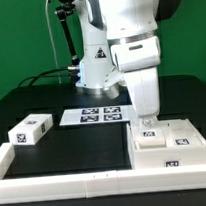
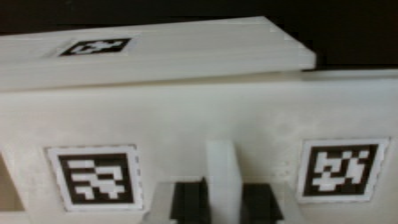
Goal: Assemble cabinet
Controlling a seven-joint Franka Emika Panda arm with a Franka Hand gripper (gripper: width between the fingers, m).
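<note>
The large white cabinet body [image 1: 167,146] lies at the exterior view's right, against the border rail, with several tags on its upper faces. My gripper [image 1: 147,119] reaches straight down onto its rear left part. In the wrist view the gripper [image 2: 222,205] has its two dark fingers [image 2: 185,204] tight on either side of the narrow white handle of a drawer that stands up out of the cabinet body [image 2: 178,110], between two tags. A further white tagged face [image 2: 160,50] lies beyond it. A smaller white tagged block [image 1: 30,130] lies loose at the left, far from the gripper.
The marker board [image 1: 95,115] lies on the black table in front of the robot base. A long low white border rail [image 1: 67,180] runs along the front and up the left side. A green wall stands behind.
</note>
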